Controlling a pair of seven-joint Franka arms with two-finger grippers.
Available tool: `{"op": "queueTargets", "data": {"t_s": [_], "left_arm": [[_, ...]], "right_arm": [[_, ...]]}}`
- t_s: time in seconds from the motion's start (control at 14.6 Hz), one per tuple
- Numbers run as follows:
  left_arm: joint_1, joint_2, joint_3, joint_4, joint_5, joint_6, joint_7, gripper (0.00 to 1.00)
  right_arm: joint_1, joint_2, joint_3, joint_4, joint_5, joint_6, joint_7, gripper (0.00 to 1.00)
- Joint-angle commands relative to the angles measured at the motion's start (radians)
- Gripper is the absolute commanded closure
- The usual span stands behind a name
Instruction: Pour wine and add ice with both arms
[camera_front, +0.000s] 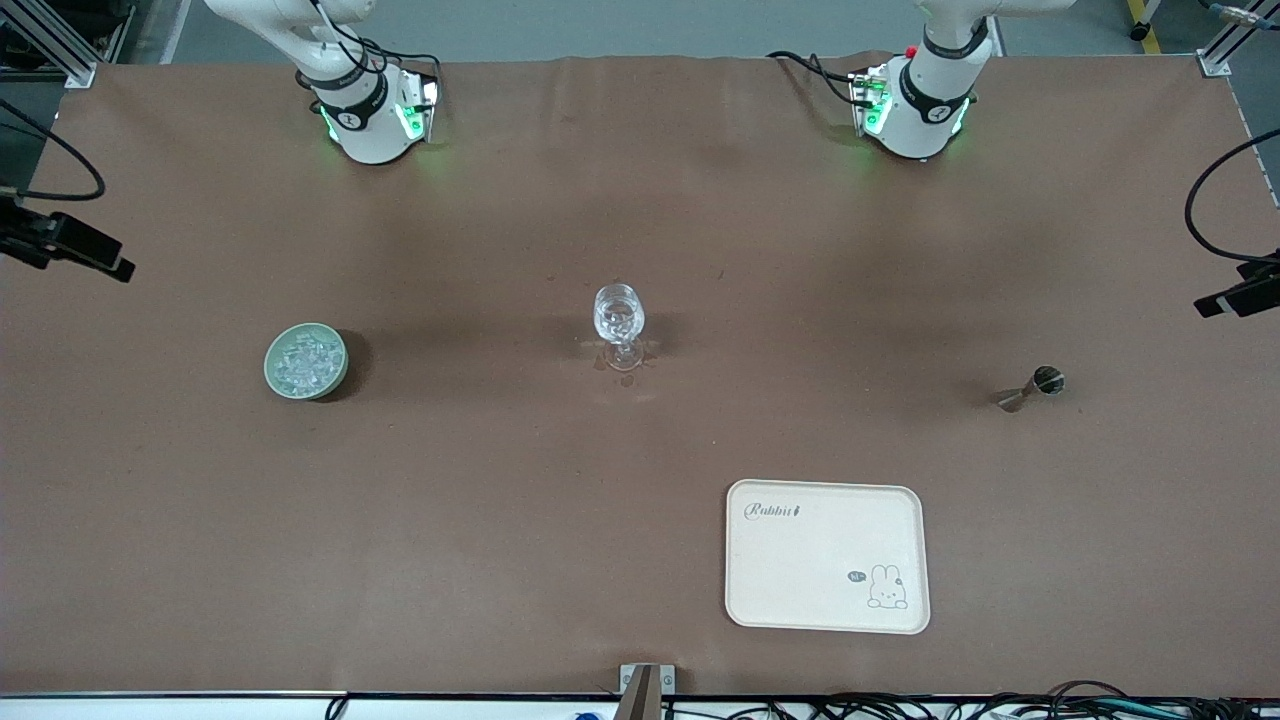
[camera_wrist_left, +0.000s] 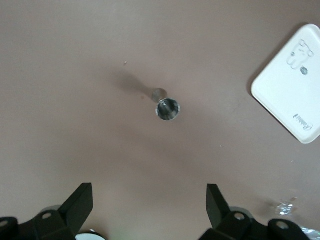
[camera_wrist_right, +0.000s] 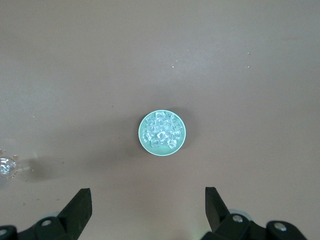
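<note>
The ice (camera_front: 306, 362) fills a pale green bowl (camera_front: 270, 365) toward the right arm's end of the table. High over the table near that bowl (camera_wrist_right: 141, 135), my right gripper (camera_wrist_right: 148, 200) hangs open and empty above the ice (camera_wrist_right: 161, 131). A clear stemmed glass (camera_front: 619, 322) stands mid-table. A small metal jigger (camera_front: 1040, 385) stands toward the left arm's end. My left gripper (camera_wrist_left: 150, 197) is open and empty, high above the table near the jigger (camera_wrist_left: 166, 107). I cannot make out the wine. The two arms' bases and gripper tips show in the front view.
A cream rabbit tray (camera_front: 800, 560) lies nearer the front camera than the glass and jigger; it also shows in the left wrist view as the tray (camera_wrist_left: 292, 87). My black grippers hang over the table's two ends.
</note>
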Motion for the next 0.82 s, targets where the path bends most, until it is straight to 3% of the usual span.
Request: {"op": "queueTargets", "data": {"t_s": [0.0,0.2,0.48,0.75], "left_arm": [[-0.009,0.099,0.087,0.024,-0.085,-0.026,-0.013,0.0],[-0.006,0.215,0.176,0.03,-0.218,-0.026,0.001,0.0],[0.023,0.32,0.197,0.028,-0.253,-0.026,0.01,0.0],[0.029,0.448,0.256,0.031,-0.434,-0.037,-0.005,0.0]], "right_arm": [[-0.007,-0.042,0.009,-0.171,-0.002,0.119,-0.012,0.0],[0.002,-0.054,0.009,-0.347,-0.002,0.293,-0.013,0.0],[0.007,-0.063,0.011,-0.554,-0.006,0.498,-0.021,0.0],[0.012,-0.051,0.009,-0.735,-0.029,0.765,-0.025,0.0]]}}
